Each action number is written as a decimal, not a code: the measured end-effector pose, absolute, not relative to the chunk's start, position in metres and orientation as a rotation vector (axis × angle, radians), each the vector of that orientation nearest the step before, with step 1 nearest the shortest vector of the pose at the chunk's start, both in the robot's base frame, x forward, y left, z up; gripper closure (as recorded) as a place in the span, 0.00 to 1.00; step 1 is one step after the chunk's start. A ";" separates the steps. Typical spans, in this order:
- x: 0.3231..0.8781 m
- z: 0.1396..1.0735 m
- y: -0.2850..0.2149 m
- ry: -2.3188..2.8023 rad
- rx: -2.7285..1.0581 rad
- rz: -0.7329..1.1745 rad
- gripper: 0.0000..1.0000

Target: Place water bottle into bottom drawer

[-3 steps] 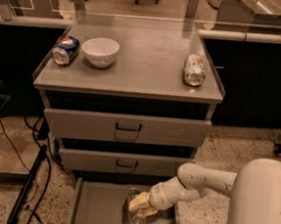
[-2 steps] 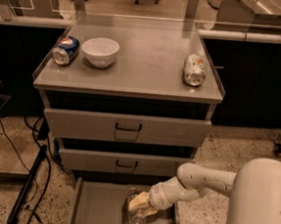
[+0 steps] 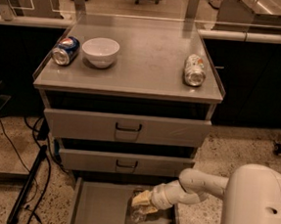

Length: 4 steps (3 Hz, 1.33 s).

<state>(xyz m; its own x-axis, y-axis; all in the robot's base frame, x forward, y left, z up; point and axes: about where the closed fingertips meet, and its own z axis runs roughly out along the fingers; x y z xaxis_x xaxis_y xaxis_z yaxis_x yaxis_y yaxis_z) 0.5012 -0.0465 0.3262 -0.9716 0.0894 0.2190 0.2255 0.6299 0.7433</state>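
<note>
robotics lab, hand (image 3: 139, 204) over bottom drawer (image 3: 97, 209), steel benches (image 3: 260, 8)

Clear, glossy plastic water bottle (image 3: 132, 217) held above the matt grey metal floor of the bottom drawer (image 3: 97, 211). The pincer (image 3: 141, 200), shut around the bottle in that drawer, ends a smooth white arm (image 3: 198, 184). The bowl (image 3: 100, 50) is glossy white.
</note>
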 end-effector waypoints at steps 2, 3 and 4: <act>0.504 0.320 -0.038 -2.670 -0.247 -1.277 1.00; 0.521 0.301 -0.004 -2.689 -0.166 -1.263 1.00; 0.521 0.301 -0.004 -2.689 -0.166 -1.263 1.00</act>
